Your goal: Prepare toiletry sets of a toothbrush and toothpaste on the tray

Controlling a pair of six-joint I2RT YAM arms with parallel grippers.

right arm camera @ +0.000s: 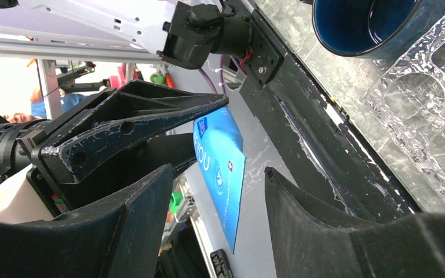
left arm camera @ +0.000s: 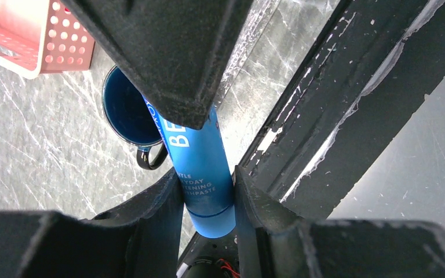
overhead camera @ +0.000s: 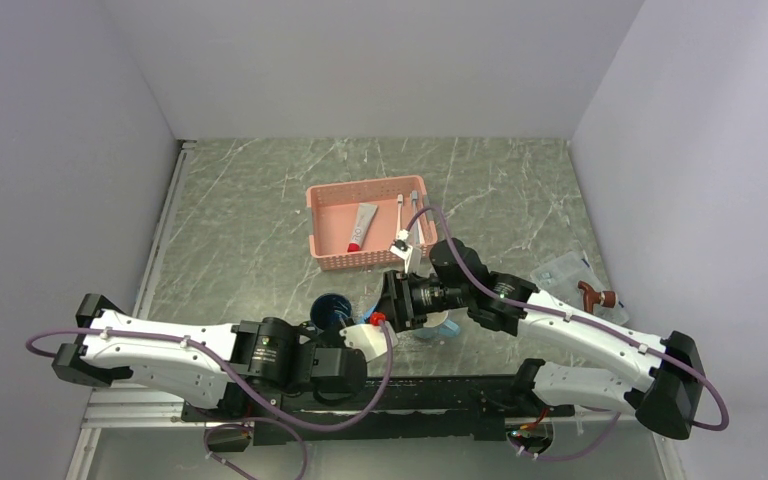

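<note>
One tray (right arm camera: pixel 417 110), clear, at 2 o'clock in the right wrist view. One left gripper (left arm camera: pixel 207 174), clamped on the blue toothpaste (left arm camera: pixel 200 153), 6 o'clock from the pink basket (overhead camera: pixel 360 262). One right gripper (right arm camera: pixel 214 179), jaws apart, straddling its flat end. Step: probably handover. Next: right closes before left lets go.

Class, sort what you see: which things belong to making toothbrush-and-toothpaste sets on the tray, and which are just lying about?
Job: blue toothpaste, held in the left claw; white toothpaste; two toothbrushes; tray.
Lying about: blue mug; pink basket; clear box.
</note>
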